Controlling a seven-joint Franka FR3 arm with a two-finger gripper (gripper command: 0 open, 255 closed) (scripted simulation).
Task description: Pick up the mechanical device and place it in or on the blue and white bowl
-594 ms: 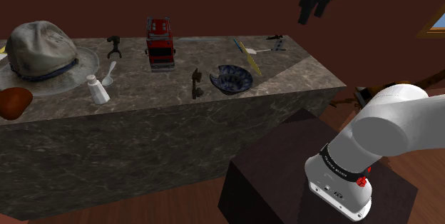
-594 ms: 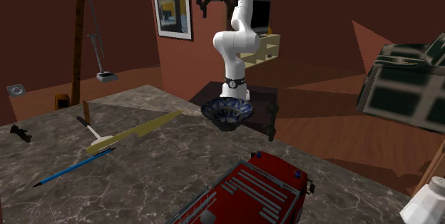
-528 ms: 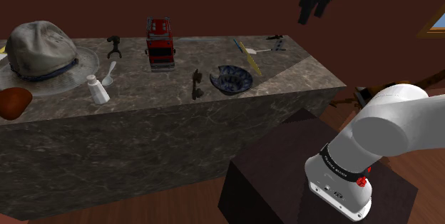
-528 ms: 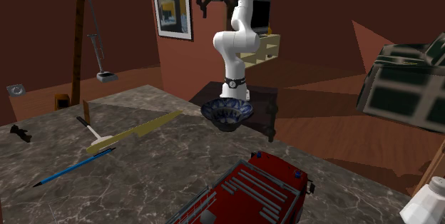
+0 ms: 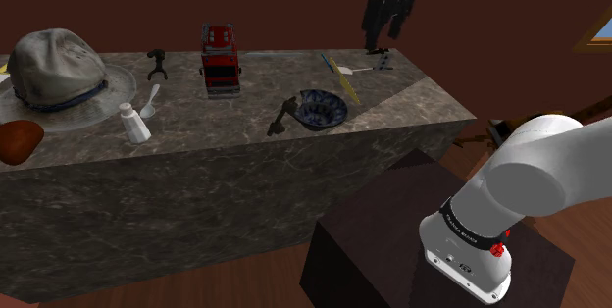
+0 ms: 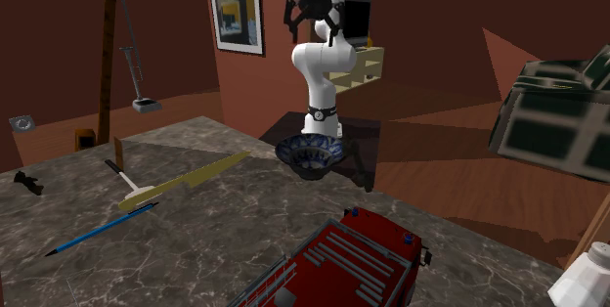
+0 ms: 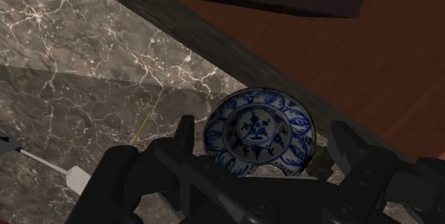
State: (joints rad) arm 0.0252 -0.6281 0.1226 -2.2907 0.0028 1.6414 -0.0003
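Observation:
The blue and white bowl (image 5: 322, 109) (image 6: 311, 154) (image 7: 260, 131) sits near the stone table's front edge. A small dark mechanical device (image 5: 283, 118) (image 6: 360, 165) leans tilted against the bowl's rim, on the bowl's left in the shoulder view. A brownish bit of the device (image 7: 321, 160) shows beside the bowl in the wrist view. My black gripper (image 5: 385, 20) (image 6: 315, 19) (image 7: 265, 151) hangs high above the table and over the bowl. Its fingers (image 7: 187, 135) stand apart, open, with nothing held.
On the table (image 5: 196, 110) stand a red fire truck (image 5: 220, 58) (image 6: 342, 266), a grey hat (image 5: 59, 69), a white shaker (image 5: 134, 123) and a spoon. A yellow stick (image 5: 341, 77) (image 6: 186, 180) and a blue pen (image 6: 98, 229) lie behind the bowl. The dark stand (image 5: 392, 242) is at lower right.
The gripper has swung to the shoulder view's left and come a little lower, now over the bowl. The dark device, upright before, now leans against the bowl.

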